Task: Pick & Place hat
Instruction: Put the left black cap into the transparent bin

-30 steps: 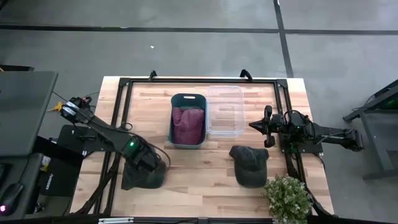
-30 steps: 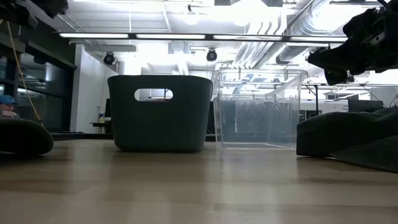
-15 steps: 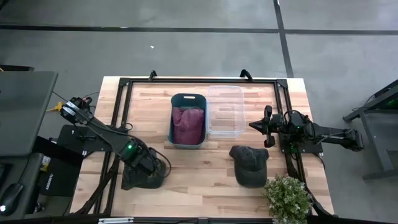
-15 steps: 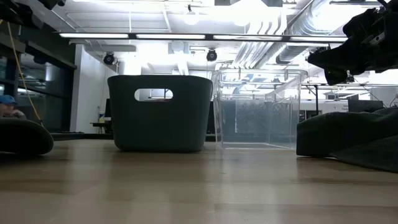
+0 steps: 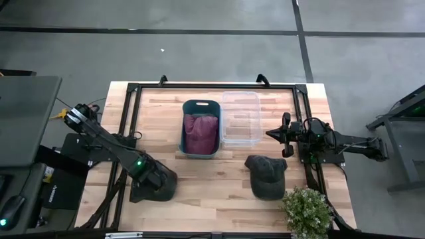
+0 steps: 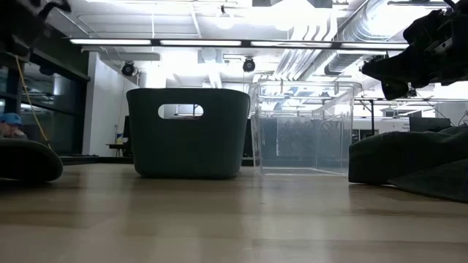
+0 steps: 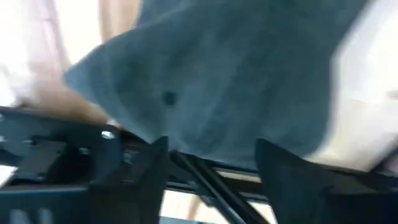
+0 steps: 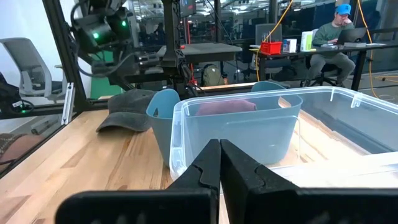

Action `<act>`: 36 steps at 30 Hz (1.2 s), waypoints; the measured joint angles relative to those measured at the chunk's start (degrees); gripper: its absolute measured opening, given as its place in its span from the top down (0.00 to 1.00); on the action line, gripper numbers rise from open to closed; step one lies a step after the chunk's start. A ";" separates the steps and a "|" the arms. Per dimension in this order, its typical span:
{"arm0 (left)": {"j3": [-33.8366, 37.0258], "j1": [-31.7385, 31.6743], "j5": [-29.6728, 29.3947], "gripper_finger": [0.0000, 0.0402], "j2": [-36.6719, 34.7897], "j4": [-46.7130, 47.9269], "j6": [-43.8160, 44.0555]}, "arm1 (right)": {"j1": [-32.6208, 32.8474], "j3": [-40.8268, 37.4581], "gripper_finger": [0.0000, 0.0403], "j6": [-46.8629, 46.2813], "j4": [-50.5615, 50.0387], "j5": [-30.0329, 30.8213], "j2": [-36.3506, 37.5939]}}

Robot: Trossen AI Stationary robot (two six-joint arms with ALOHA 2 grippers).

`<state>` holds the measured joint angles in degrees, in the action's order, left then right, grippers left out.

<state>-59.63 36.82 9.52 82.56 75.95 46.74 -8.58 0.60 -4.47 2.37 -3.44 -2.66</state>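
A dark grey hat (image 5: 154, 191) lies on the table near its near left corner; it also shows in the left wrist view (image 7: 217, 81) and the low view (image 6: 25, 161). My left gripper (image 7: 211, 155) stands open just above it, a finger on either side of the crown's edge. A second dark hat (image 5: 267, 176) lies right of centre. A maroon hat (image 5: 200, 135) sits inside the teal bin (image 5: 199, 106). My right gripper (image 8: 219, 163) waits shut at the table's right, beside the clear bin. My left gripper comes at the dark hat from above, and its open fingers (image 7: 155, 165) stand at the edge of the crown (image 7: 205, 134). The blurred wrist view does not show whether they touch the cloth. The hat lies flat on the table.
A clear plastic bin (image 5: 240, 119) stands right of the teal bin at the table's far middle. A potted plant (image 5: 307, 211) sits at the near right corner. A black frame rail (image 5: 126, 133) runs along the left side. A person sits at a desk beyond the table (image 8: 342, 25).
My left gripper has moved down a little, staying over the dark hat. The hat lies where it was.
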 joint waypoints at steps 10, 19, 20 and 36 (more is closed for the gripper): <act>1.22 0.99 -6.03 0.18 0.02 -4.54 -1.07 | 0.00 -0.02 1.00 0.00 0.00 0.00 0.00; 1.22 1.97 -4.58 0.18 0.02 -8.71 -6.51 | 0.00 -0.02 1.00 0.00 0.00 0.00 0.00; 1.22 1.97 -5.90 0.18 0.02 -8.67 -7.16 | 0.02 0.00 1.00 0.00 0.00 0.00 0.00; 4.83 1.81 -5.97 0.18 1.03 -12.22 -12.08 | 0.02 0.00 1.00 -0.02 0.00 0.00 0.00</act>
<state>-54.80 38.63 3.55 83.59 63.73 34.66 -8.56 0.60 -4.49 2.37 -3.44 -2.66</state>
